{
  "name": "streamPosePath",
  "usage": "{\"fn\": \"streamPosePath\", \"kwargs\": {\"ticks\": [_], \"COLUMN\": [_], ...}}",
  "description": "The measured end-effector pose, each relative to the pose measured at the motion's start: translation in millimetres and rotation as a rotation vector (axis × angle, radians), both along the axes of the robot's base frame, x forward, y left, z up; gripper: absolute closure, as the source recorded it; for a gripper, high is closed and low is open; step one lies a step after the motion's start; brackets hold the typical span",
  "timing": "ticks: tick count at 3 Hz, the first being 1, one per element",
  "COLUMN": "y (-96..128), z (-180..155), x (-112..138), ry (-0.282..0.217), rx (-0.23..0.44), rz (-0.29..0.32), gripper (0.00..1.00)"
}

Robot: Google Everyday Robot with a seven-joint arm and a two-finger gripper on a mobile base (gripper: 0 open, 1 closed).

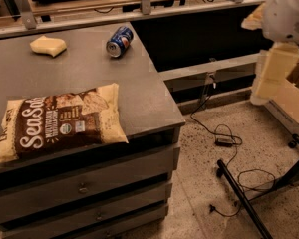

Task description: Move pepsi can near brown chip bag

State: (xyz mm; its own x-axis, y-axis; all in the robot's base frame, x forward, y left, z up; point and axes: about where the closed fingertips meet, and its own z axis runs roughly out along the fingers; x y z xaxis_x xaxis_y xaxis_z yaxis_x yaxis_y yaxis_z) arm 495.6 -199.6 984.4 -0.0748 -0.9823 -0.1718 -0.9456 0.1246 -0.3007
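The pepsi can lies on its side near the back right of the grey cabinet top, its silver end facing front-left. The brown chip bag lies flat at the front left of the same top, a good distance in front of the can. My gripper hangs at the far right of the view, over the floor and well to the right of the cabinet, away from both things. It holds nothing that I can see.
A pale yellow sponge-like lump lies at the back left, to the left of the can. A metal rail runs behind the top. Cables and a black stand leg lie on the speckled floor to the right.
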Motion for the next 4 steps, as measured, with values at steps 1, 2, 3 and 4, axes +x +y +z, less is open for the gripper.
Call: {"fn": "streamPosePath", "kwargs": {"ticks": [1, 2, 3, 4], "y": [52, 132, 134, 144], "z": [7, 9, 25, 17], "x": [90, 155, 161, 171], "ry": [-0.048, -0.083, -0.145, -0.190], "rx": [-0.066, -0.108, -0.093, -0.092], "rz": [0.256, 0.549, 0.537, 0.588], "gripper": [0.00, 0.00, 0.00, 0.00]}}
